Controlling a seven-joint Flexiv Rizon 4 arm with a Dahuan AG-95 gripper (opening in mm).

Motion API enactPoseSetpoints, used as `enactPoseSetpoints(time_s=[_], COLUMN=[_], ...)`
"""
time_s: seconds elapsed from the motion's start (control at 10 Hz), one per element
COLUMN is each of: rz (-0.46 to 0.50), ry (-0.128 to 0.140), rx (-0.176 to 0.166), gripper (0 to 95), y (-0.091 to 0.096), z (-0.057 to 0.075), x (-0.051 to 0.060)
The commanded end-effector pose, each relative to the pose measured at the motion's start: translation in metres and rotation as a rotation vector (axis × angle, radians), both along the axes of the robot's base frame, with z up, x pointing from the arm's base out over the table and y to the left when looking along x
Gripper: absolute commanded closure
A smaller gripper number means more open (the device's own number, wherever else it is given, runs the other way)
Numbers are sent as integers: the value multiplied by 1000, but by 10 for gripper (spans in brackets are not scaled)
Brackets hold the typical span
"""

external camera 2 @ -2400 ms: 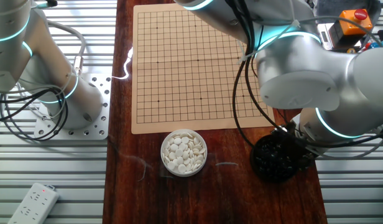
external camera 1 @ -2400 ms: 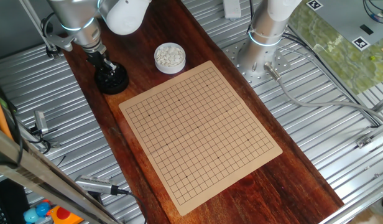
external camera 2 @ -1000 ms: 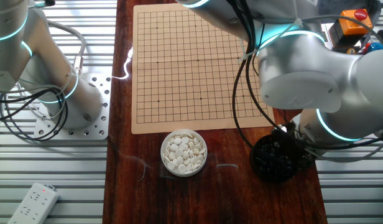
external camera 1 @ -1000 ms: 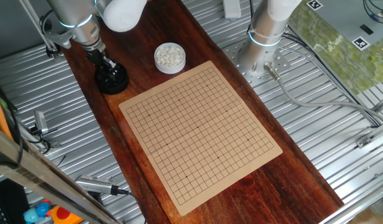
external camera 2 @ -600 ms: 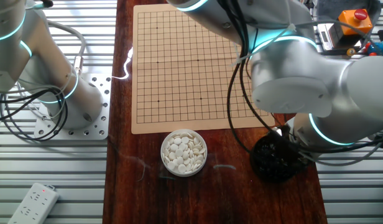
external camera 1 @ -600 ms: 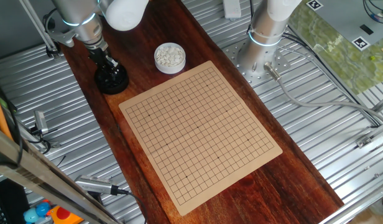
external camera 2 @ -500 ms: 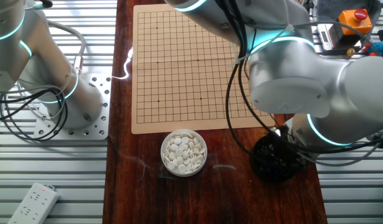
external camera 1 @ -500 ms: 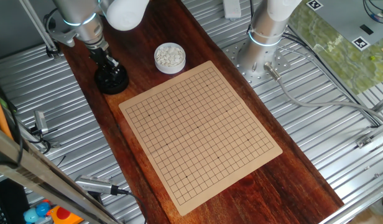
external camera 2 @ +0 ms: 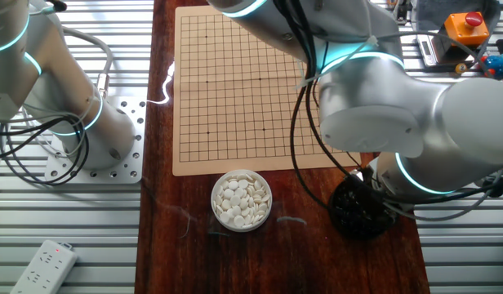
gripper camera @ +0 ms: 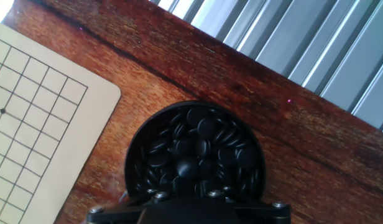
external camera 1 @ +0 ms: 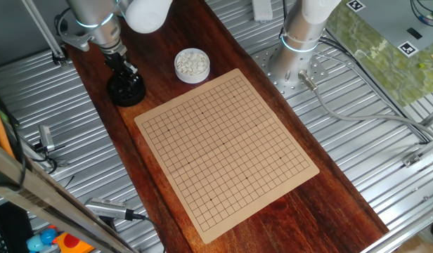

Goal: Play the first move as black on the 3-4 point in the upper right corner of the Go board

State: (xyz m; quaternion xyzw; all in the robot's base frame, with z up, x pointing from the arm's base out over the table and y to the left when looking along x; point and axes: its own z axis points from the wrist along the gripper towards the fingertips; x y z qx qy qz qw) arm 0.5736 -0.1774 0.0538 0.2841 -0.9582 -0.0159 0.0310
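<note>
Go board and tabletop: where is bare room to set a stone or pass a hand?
The board has no stones on it. Bare wood lies below it. It is crowded by the black bowl, with the gripper above, and the white bowl.

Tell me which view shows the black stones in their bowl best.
The hand view: the black stones fill the bowl, each distinct. In one fixed view the claw covers the bowl top; in the other, the arm partly hides it.

Bare tan board (external camera 1: 227, 147); black stones (gripper camera: 194, 152) bowled.
</note>
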Motion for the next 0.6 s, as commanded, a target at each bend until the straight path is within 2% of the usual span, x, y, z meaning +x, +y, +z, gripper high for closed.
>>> enactPoseSetpoints(time_s=[0.1, 0.6], rz=[-2, -21], ry=[2, -4], rx=[1, -3], gripper=[760, 760], y=[2, 15], z=[-1, -6], x=[1, 8])
